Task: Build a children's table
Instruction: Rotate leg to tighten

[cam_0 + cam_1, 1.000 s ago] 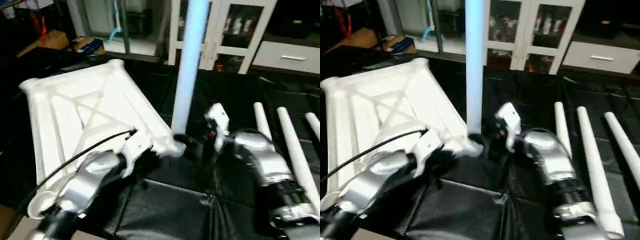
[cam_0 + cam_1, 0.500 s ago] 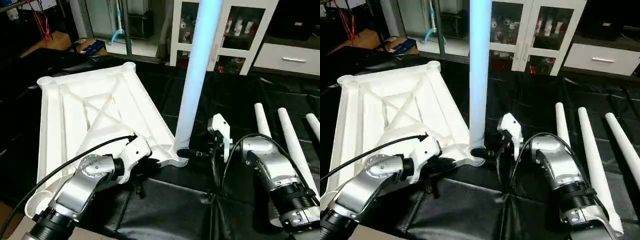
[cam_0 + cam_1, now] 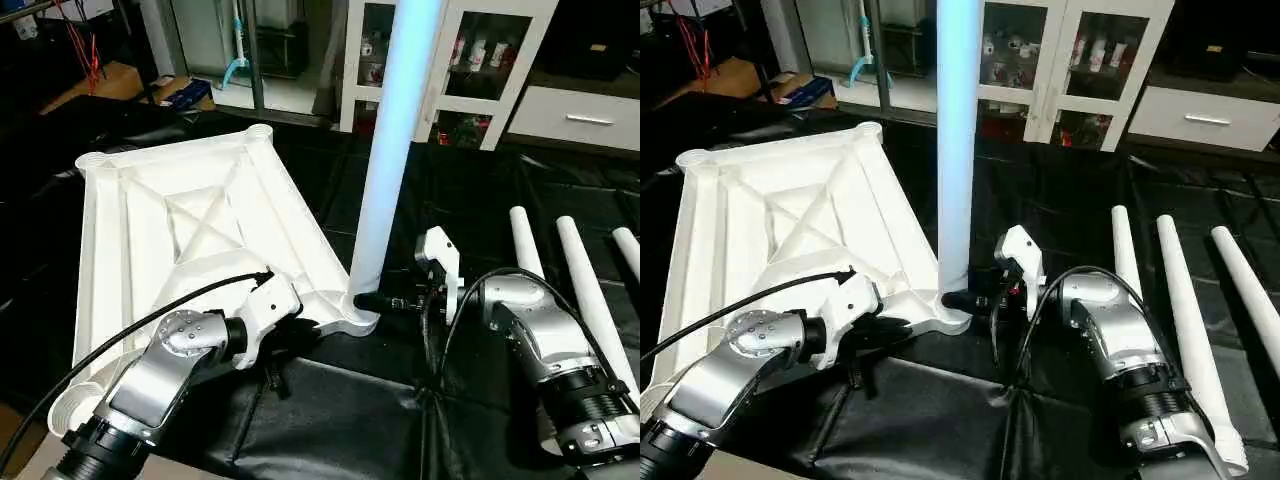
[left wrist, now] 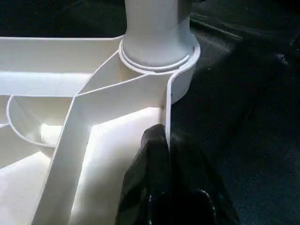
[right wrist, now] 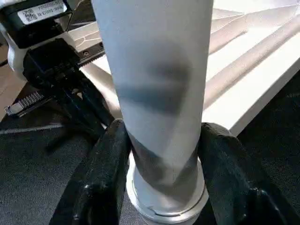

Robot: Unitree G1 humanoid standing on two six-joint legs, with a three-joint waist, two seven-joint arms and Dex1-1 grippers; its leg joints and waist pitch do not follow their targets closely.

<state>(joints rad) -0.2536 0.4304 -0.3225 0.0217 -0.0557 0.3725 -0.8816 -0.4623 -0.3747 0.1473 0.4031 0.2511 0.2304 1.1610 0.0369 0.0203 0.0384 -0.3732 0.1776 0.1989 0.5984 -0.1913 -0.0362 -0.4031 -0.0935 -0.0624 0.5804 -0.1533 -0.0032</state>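
One leg (image 3: 392, 150) stands in the table top's (image 3: 180, 230) corner socket; the right gripper (image 5: 159, 154) hugs it, probably to twist, while the left gripper (image 4: 164, 154) pinches the rim steady.

The head's two eyes looked down over both forearms. Both wrist cameras sat close, sharing the upright leg (image 5: 154, 93) in its corner socket (image 4: 180, 75).
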